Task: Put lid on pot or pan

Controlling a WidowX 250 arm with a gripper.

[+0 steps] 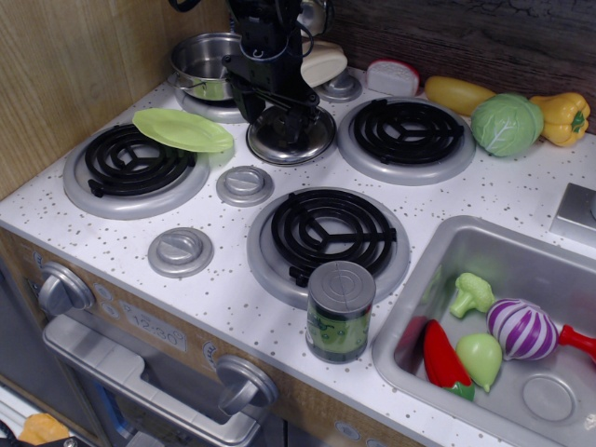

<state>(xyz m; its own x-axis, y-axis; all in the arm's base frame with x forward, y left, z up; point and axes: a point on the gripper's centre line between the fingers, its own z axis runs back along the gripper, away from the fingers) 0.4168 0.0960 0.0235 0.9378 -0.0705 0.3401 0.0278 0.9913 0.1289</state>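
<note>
The round shiny steel lid (pixel 315 146) sits low on the counter between the back burners. My gripper (pixel 282 119) comes down from above onto its middle, with the black fingers open over the small central knob, which they hide. The small shiny steel pot (pixel 199 61) stands on the back left burner, just left of and behind the gripper. It is open and empty.
A light green plate (pixel 182 130) lies on the left burner's edge, next to the lid. Grey knob discs (pixel 245 184) lie on the counter. A grey-lidded green can (pixel 340 312) stands near the front. The sink (pixel 445 250) at right holds toy vegetables, and more lie along the back wall.
</note>
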